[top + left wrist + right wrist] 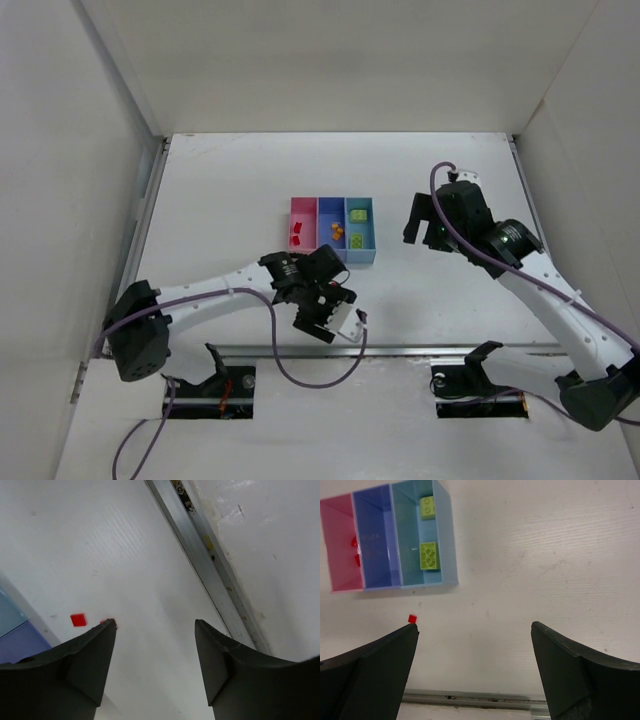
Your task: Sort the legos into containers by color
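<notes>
Three joined bins sit in a row near the middle of the overhead view: the pink bin (303, 210) on the left, the blue-violet bin (331, 210) in the centre and the light blue bin (360, 228) on the right. Red bricks (297, 233) lie in the pink one, orange bricks (336, 232) in the blue-violet one, and two yellow-green bricks (429, 556) in the light blue one, one above the other in the right wrist view.

On the white table (230, 200), in the left wrist view, a loose red brick (78, 620) lies at the left of the frame, just beside the corner of the bins. A second red piece (107, 622) peeks out at the tip of the frame-left finger; whether it touches the finger cannot be told. The right wrist view shows one small red brick on the table (412, 618) below the bins, just above its frame-left fingertip — whether it is one of the same two is unclear.

The left gripper (155, 625) hangs below the bins in the overhead view, jaws parted with only bare table between them. A metal rail (210, 565) runs diagonally through the upper right of its view.

The right gripper (475, 626) is to the right of the bins, jaws spread wide and holding nothing.
</notes>
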Motion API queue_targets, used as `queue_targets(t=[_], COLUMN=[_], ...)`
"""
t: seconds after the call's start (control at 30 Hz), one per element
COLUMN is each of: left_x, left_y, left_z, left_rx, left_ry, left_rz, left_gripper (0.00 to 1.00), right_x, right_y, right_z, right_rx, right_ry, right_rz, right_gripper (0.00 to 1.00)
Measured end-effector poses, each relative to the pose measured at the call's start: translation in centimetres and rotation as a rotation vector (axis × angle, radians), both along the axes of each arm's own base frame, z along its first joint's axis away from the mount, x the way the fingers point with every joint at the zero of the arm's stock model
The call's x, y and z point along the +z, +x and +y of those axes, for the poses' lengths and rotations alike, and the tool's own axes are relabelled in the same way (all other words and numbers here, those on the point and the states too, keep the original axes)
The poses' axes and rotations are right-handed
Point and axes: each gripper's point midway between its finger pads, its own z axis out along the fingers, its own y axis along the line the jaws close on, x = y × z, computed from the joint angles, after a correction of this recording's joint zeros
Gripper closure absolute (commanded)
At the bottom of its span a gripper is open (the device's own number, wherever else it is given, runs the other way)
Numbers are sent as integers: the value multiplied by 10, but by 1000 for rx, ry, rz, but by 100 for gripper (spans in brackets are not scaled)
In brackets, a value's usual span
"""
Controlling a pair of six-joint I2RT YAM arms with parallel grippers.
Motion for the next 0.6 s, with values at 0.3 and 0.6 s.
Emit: queue_targets(t=[0.3, 0.6], left_x=[-48, -60], left_y=[42, 63], left_z=[4, -2], left_rx=[82, 163], left_ry=[48, 29], left_rz=[65, 42], left_gripper=[43, 42], right_x=[12, 9], right_y=[-2, -1], right_z=[-2, -2], right_rx=[-1, 3], right_ry=[30, 26], right_rz=[-51, -62], right_gripper=[0, 0])
